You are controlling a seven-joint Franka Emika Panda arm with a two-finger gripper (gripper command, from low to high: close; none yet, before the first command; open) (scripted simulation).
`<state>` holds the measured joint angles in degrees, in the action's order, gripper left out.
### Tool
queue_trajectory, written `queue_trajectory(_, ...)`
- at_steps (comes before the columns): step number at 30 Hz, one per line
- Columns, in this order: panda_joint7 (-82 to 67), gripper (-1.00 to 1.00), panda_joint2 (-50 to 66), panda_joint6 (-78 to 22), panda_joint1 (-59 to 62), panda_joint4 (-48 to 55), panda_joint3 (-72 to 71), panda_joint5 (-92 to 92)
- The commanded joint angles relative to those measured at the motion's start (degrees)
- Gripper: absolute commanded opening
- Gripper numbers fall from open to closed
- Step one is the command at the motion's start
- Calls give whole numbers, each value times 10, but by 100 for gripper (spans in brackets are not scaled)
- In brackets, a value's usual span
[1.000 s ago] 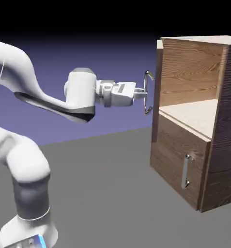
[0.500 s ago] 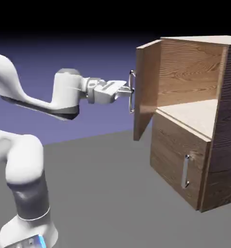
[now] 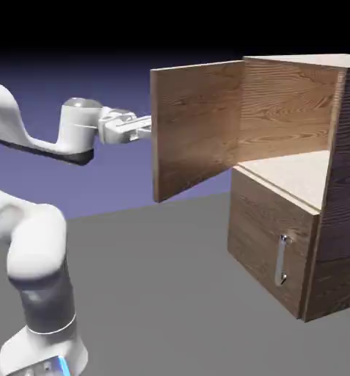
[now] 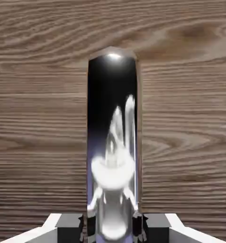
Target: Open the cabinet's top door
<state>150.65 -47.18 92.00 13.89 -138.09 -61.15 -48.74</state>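
The brown wood-grain cabinet (image 3: 346, 183) stands at the exterior view's right. Its top door (image 3: 196, 128) is swung far out to the left, and its inner face shows. The light inner shelf (image 3: 299, 172) lies exposed. My gripper (image 3: 144, 126) reaches the door's free edge from the left, and the door hides the handle there. In the hand view the shiny silver bar handle (image 4: 112, 118) rises between my grey fingertips (image 4: 69, 228), with the door's wood (image 4: 39, 118) behind it. My gripper (image 4: 113, 230) is shut on this handle.
The shorter lower panel (image 3: 262, 228) is closed, with its small metal handle (image 3: 282, 258) upright. The white arm (image 3: 31, 250) rises at the lower left. Grey floor (image 3: 163, 294) spreads in front of the cabinet.
The top door has swung from nearly edge-on to wide open, toward the left. My gripper has moved left with the handle in it, and the arm has drawn back.
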Motion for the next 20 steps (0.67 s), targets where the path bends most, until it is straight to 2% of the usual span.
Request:
queue_trajectory(1,0,-100,6,-22,17,19,-21,11)
queue_trajectory(9,-15,-100,16,-164,178,176,-177,85)
queue_trajectory(19,-68,-100,-49,-300,375,375,-306,156)
queue_trajectory(20,-68,100,-49,-300,375,375,-306,156)
